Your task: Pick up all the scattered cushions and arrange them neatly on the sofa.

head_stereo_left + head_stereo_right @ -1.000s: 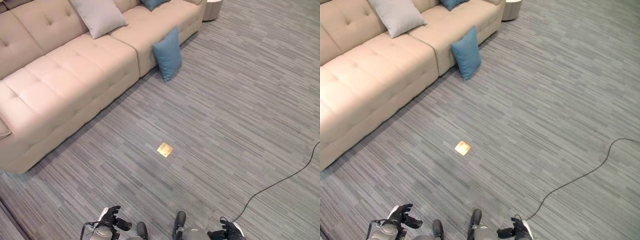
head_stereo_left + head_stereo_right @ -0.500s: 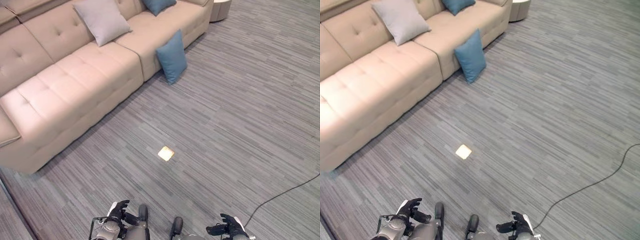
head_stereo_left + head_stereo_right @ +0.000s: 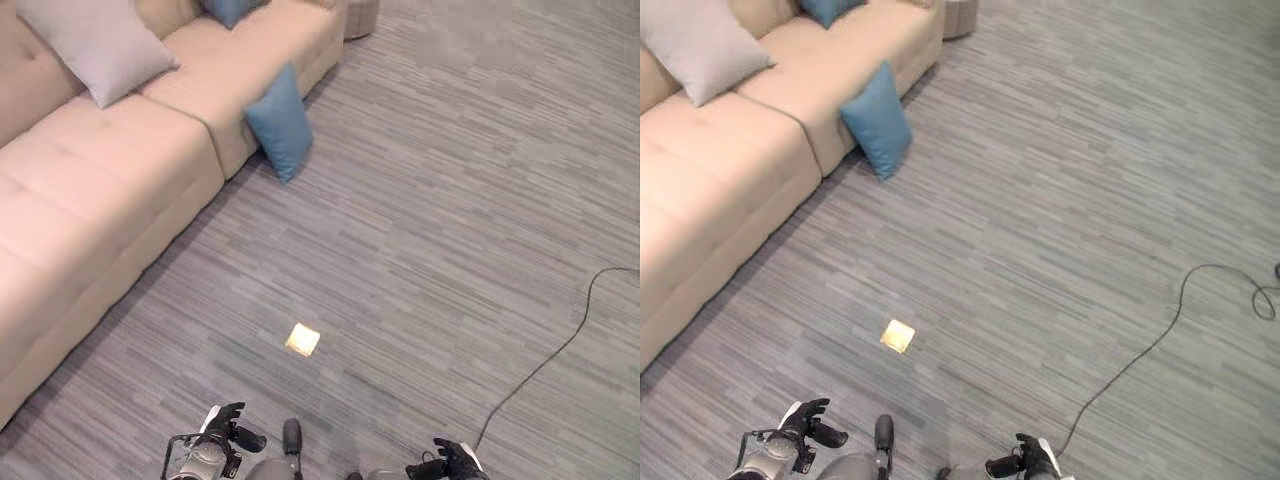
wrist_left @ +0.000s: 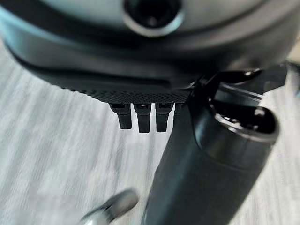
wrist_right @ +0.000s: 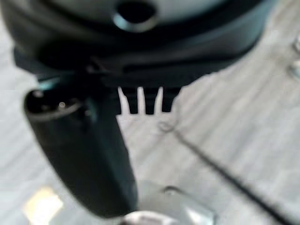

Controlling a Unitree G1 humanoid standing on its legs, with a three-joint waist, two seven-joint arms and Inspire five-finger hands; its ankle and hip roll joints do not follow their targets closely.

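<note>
Since the earlier frames the whole scene has slid across both eye views, which is read as camera movement; the furniture and cushions themselves are judged not to have been moved. At the left, the beige tufted fabric sofa [image 3: 90,190] is seen with a pale grey square cushion [image 3: 92,45] already leaning on its seat and a blue cushion [image 3: 230,9] further along at the frame's top edge. A blue square cushion [image 3: 279,123] is left propped on the grey striped carpet [image 3: 450,200] against the sofa's front, so that one remains to be collected. A small yellow floor plate [image 3: 302,340] lies nearer. The left hand [image 3: 224,428] and right hand [image 3: 450,461] hang low, relaxed and empty.
</note>
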